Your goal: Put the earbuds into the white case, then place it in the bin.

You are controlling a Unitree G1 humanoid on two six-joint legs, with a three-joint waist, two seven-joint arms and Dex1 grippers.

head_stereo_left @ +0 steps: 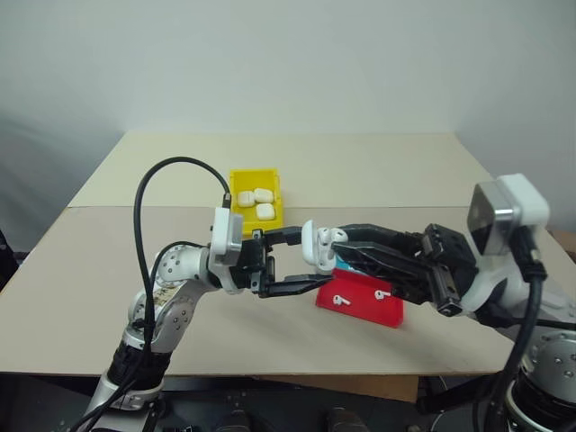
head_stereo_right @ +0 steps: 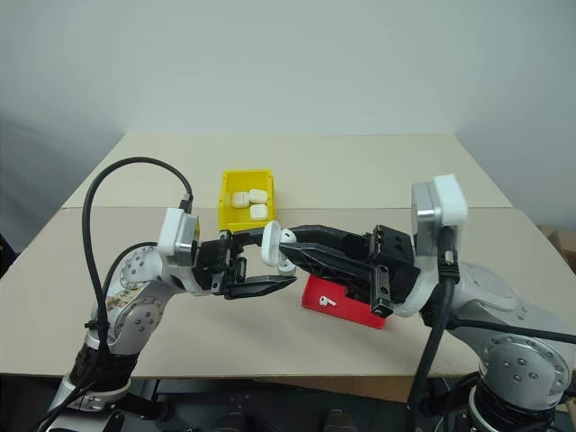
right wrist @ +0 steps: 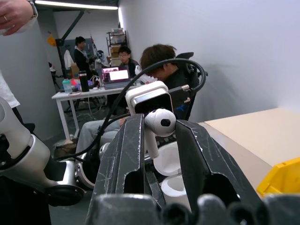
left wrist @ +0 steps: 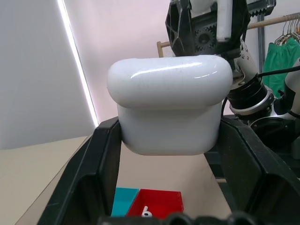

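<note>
My left gripper point(head_stereo_left: 315, 257) is shut on the white case point(head_stereo_left: 316, 248), holding it above the table with its lid open. In the left wrist view the case point(left wrist: 171, 110) sits squeezed between the two black fingers. My right gripper point(head_stereo_left: 336, 241) comes in from the right, part open around one earbud point(right wrist: 157, 124) just above the open case point(right wrist: 171, 169). Two more earbuds point(head_stereo_left: 340, 300) lie in the red tray point(head_stereo_left: 369, 308). The yellow bin point(head_stereo_left: 255, 174) stands behind the grippers and holds three white cases point(head_stereo_left: 257, 200).
The red tray has a teal part point(left wrist: 124, 201) beside it, right below the grippers. The beige table point(head_stereo_left: 108, 261) stretches left and far behind the bin. People sit at a desk point(right wrist: 93, 93) in the room beyond, and a person's hand point(right wrist: 14, 14) shows close by.
</note>
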